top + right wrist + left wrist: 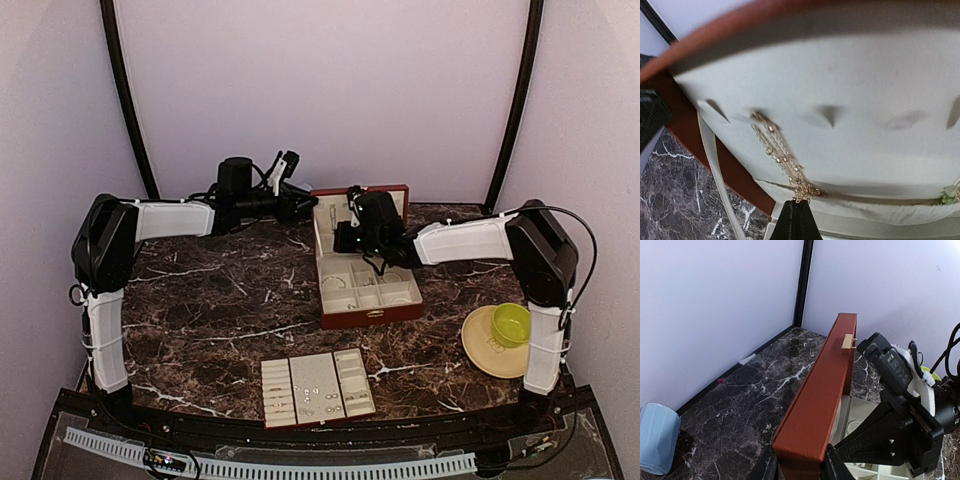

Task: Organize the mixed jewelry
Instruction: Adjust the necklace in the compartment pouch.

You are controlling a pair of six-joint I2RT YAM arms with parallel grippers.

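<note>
From above, small rings and earrings lie in the cream-lined tray at six o'clock, more in the jewelry box. At the left wrist, the left gripper clamps the box lid. At the right wrist, the right gripper, fingers together, pinches a gold chain hung inside the lid. Sorting looks partway.
</note>
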